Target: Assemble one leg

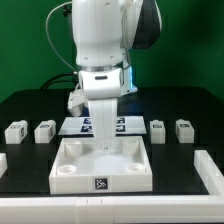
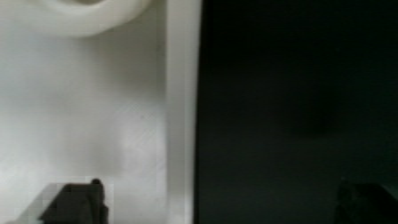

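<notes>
The gripper hangs at frame centre over the tray, jaws spread wide and empty. In the wrist view they straddle the tray's edge, near a socket. No leg is taken: four lie mid-frame, two on each side. It is likely about to shift the tray, so centre the wall between the fingers before closing.

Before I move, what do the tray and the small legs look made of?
Tray: seemingly rigid white plastic with a matte finish; smooth moulded walls and round sockets, no glare. Legs: likely the same matte white plastic, each with dark printed tags; too small to be sure.
</notes>
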Controlling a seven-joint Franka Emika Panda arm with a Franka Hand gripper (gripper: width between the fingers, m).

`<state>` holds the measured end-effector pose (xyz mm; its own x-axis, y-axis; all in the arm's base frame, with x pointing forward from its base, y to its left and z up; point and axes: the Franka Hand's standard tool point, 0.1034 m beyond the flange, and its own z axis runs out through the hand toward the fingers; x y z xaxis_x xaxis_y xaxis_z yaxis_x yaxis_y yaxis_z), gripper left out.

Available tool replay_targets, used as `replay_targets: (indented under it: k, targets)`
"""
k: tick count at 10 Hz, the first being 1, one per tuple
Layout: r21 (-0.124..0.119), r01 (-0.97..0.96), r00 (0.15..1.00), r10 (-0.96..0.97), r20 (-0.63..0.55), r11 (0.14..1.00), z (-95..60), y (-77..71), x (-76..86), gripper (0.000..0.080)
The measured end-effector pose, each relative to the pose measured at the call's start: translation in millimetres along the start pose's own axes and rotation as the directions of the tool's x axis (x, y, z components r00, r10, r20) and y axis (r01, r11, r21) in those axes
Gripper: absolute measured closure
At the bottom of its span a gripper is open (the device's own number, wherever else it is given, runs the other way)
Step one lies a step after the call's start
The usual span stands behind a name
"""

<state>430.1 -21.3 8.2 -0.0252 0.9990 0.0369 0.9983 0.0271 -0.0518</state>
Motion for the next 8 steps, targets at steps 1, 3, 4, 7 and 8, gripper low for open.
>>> replay_targets:
  k: [1, 3, 4, 7, 8]
  targets:
    - [0.001, -0.012, 1.000, 0.012, -0.001, 1.000, 1.4, 0.9, -3.9, 0.0150]
    - [0.002, -0.013, 1.000, 0.013, -0.001, 1.000, 1.8, 0.5, -3.9, 0.0249]
    - [0.002, -0.013, 1.000, 0.013, -0.001, 1.000, 1.9, 0.3, -4.0, 0.0249]
    - [0.003, -0.013, 1.000, 0.013, -0.001, 1.000, 2.1, 0.3, -4.1, 0.0733]
    - [-0.004, -0.013, 1.000, 0.013, -0.001, 1.000, 1.2, 1.8, -4.3, 0.0733]
